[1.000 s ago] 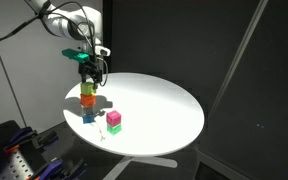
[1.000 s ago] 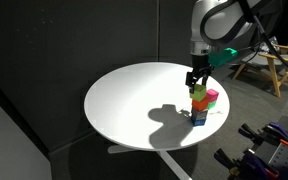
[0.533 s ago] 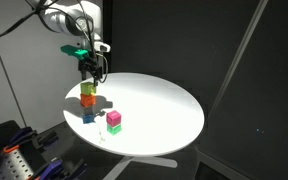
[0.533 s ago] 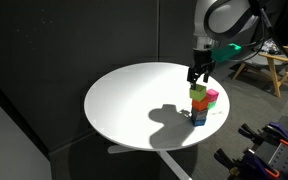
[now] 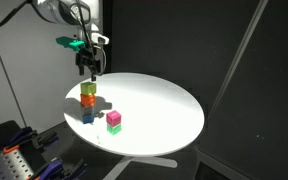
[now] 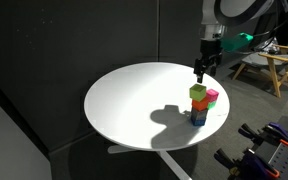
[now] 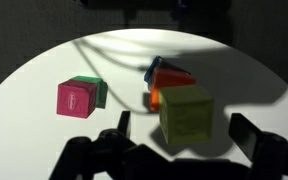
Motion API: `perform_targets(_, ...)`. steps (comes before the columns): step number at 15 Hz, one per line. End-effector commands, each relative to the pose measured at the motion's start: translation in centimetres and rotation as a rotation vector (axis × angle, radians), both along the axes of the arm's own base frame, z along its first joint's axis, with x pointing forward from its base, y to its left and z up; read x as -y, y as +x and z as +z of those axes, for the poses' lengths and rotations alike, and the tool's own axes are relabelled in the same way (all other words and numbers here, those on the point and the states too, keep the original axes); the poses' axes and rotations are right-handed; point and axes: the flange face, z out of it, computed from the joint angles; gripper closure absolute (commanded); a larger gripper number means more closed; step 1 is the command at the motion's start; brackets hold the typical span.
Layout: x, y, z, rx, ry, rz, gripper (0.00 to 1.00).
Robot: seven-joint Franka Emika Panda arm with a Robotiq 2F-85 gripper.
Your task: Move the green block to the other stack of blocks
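The pale lime green block sits on top of an orange cube, which stands on a grey cube on a blue cube, near the table's edge. The four-cube stack also shows in an exterior view, with the green block on top, and in the wrist view, where orange and blue peek out below it. My gripper hangs open and empty well above the stack, its fingers standing apart above the green block without touching it.
A pink cube on a bright green cube stands beside the stack; the pair also shows in the wrist view. Both stacks are on a round white table with dark curtains behind.
My gripper has risen straight up from the stack, open. The green block stays on the orange cube.
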Motion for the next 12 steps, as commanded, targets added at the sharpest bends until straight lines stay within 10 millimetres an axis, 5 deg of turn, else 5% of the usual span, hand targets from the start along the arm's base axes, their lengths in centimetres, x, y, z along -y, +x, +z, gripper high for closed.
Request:
perform_targets(1,0.8,-1.9,2.4,-0.019,0.009,0.003,0.0)
perform_targets(12,1.1,-5.7,7.5,-0.114,-0.015,0.013,0.0)
